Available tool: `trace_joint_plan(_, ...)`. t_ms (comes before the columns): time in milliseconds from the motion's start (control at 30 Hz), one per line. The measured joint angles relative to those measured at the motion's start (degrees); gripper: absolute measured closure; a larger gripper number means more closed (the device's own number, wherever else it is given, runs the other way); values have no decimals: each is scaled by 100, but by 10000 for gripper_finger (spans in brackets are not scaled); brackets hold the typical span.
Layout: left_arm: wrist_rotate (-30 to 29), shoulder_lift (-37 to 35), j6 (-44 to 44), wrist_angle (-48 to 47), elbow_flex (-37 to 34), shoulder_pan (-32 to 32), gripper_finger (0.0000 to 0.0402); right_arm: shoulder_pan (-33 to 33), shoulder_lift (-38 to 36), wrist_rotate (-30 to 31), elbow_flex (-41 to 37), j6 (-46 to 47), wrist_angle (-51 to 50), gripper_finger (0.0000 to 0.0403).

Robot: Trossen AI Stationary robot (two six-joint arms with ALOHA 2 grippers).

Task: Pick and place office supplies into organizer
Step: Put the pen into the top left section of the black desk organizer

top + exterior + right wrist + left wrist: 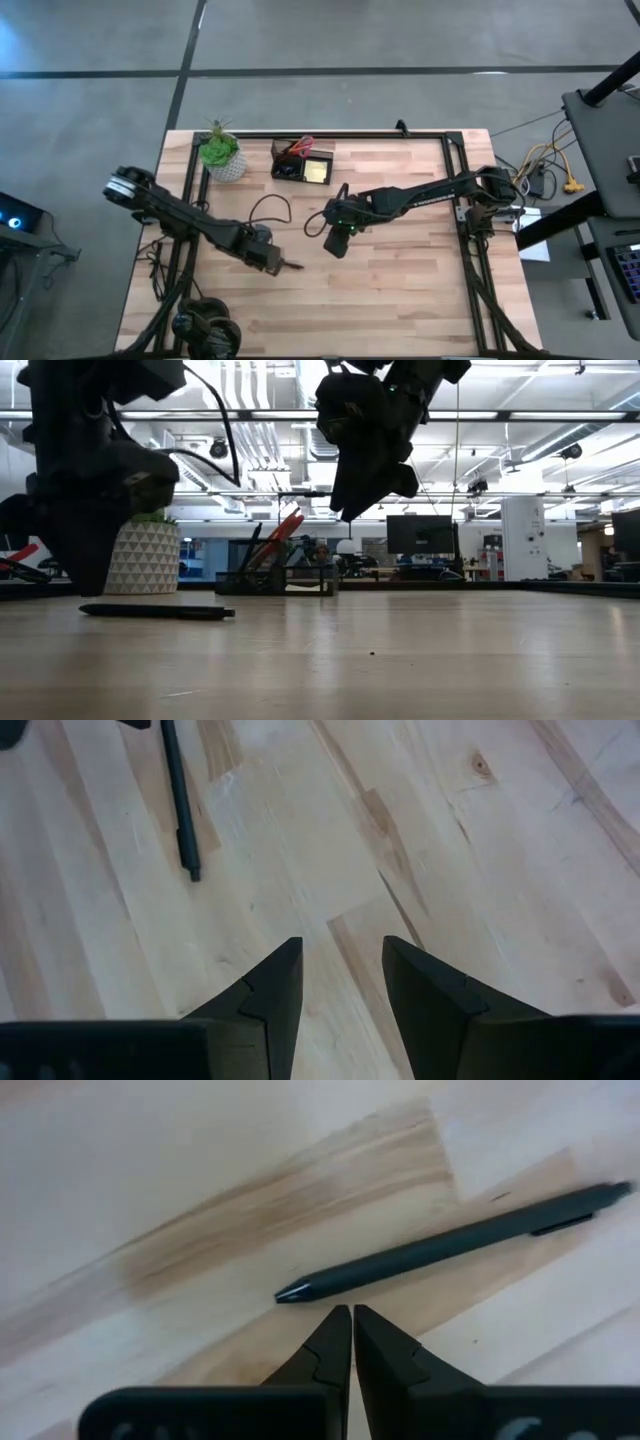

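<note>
A black pen [450, 1245] lies flat on the wooden table, also seen in the low view [155, 612]. My left gripper [352, 1312] is shut and points steeply down just beside the pen's tip end, with a narrow strip of table showing between them. My right gripper [340, 948] hangs open above the table's middle [335, 245] with nothing between its fingers. The black organizer [302, 165] stands at the far edge, with red-handled scissors [300, 147] sticking up from it and a yellow sticky-note pad [319, 171] in it.
A potted green plant [222, 155] in a white pot stands left of the organizer. A thin black cable [268, 210] loops over the table between the arms. A black frame rail [330, 135] runs along the table's far edge. Bare wood stretches toward the near and right sides.
</note>
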Motion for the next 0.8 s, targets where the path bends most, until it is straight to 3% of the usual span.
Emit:
trace_joint_plan(167, -239, -118, -22, -45, -14, -1, 402, 0, 0, -2, -17, 16, -7, 268)
trace_joint_plan(800, -267, 151, -9, -199, -36, -1, 402, 32, 0, -118, -25, 36, -17, 268)
